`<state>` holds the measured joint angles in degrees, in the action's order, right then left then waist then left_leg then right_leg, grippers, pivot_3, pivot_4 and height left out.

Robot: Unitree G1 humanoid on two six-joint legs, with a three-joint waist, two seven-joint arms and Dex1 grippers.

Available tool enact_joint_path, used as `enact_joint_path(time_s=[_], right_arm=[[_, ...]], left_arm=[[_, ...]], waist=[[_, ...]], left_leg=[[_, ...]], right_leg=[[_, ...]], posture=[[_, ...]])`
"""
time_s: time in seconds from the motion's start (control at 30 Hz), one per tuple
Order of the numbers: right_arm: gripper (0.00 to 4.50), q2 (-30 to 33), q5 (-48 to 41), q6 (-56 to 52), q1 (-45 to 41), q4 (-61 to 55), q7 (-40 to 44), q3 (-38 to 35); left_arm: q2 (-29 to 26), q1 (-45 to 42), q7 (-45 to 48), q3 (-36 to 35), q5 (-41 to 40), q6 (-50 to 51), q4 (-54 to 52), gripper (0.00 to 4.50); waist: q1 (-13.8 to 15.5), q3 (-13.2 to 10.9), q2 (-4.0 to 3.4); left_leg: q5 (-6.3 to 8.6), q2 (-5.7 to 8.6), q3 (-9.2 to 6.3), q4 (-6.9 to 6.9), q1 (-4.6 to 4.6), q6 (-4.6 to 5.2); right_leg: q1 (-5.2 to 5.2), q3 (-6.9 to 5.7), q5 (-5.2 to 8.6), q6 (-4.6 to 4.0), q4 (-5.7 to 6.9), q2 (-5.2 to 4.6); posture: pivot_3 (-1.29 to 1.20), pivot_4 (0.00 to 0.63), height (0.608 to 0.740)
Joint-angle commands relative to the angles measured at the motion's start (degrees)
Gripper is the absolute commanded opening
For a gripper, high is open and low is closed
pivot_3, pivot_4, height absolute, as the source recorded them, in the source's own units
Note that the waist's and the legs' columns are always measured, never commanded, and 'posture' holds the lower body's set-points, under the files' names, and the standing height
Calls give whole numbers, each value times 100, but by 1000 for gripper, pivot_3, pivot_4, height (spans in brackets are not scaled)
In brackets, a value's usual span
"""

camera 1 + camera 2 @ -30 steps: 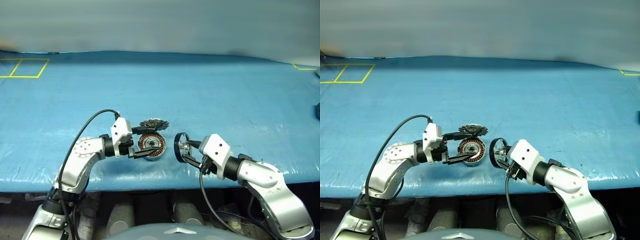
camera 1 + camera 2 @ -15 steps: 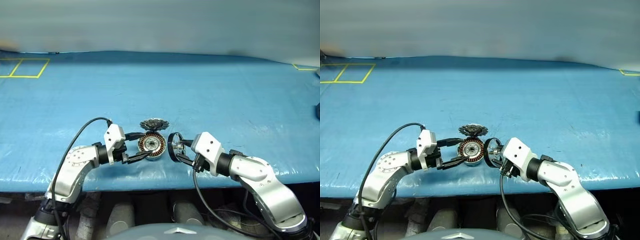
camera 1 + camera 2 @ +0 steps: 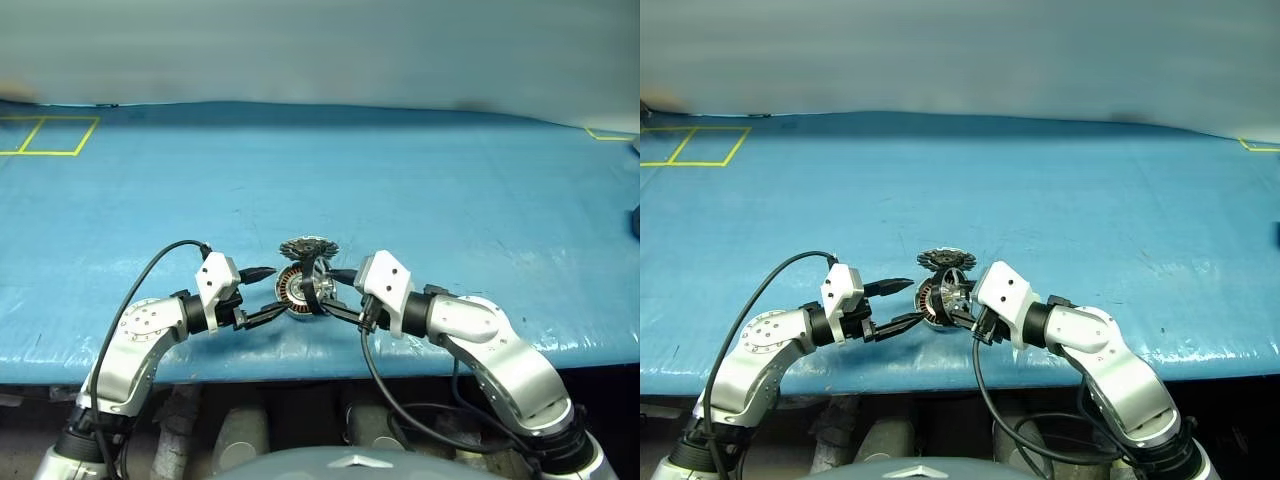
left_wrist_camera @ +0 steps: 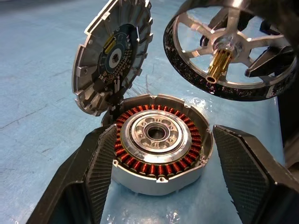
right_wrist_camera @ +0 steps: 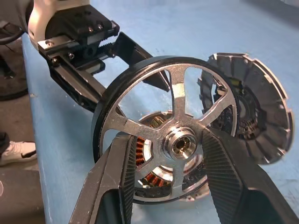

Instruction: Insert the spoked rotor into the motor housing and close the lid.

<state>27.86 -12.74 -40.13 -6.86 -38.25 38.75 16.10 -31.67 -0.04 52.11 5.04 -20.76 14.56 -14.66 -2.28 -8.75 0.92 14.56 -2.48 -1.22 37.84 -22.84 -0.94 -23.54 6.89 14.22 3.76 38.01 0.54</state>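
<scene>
The wheel [image 4: 231, 51] is being held by the right gripper [image 5: 170, 161], tilted just above the case [image 4: 159, 140]. The left gripper [image 4: 159, 182] is standing open around the case. The wheel should be levelled and its pin lined up.

The black-rimmed spoked rotor [image 5: 164, 130] hides much of the round silver housing with copper windings [image 5: 156, 175].

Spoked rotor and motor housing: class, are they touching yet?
Apart. In the left wrist view the spoked rotor hangs tilted above the motor housing, blue table visible between them.
</scene>
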Motion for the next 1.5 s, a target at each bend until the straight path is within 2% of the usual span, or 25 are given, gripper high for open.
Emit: enact_joint_path(time_s=[0.03,0.5,1.0,1.5], right_arm=[[1770,-92,43,196,-233,204,-75,101],[1770,10,481,663,-575,709,-50,465],[1770,311,844,946,-858,881,408,892],[1770,140,968,962,-966,964,267,778]], left_arm=[[9,-47,-44,-68,-25,-64,-153,3515],[13,25,-81,-26,-33,-58,-238,3515],[27,-8,-104,27,-26,-22,-285,3515],[67,-63,-131,100,14,-77,-192,3515]], waist=[[3,0,0],[-11,0,-1],[-4,0,-1],[-2,0,-1]], left_leg=[[0,1,0,0,0,0],[0,0,0,-2,-2,0],[0,0,0,-2,-3,0],[0,0,0,-2,-3,0]], right_leg=[[0,0,0,0,0,-1],[-4,0,-1,2,0,0],[-5,-2,-2,2,1,-1],[-5,-2,-2,2,1,0]], posture=[[0,150,740],[0,150,740],[0,150,740],[0,150,740]])
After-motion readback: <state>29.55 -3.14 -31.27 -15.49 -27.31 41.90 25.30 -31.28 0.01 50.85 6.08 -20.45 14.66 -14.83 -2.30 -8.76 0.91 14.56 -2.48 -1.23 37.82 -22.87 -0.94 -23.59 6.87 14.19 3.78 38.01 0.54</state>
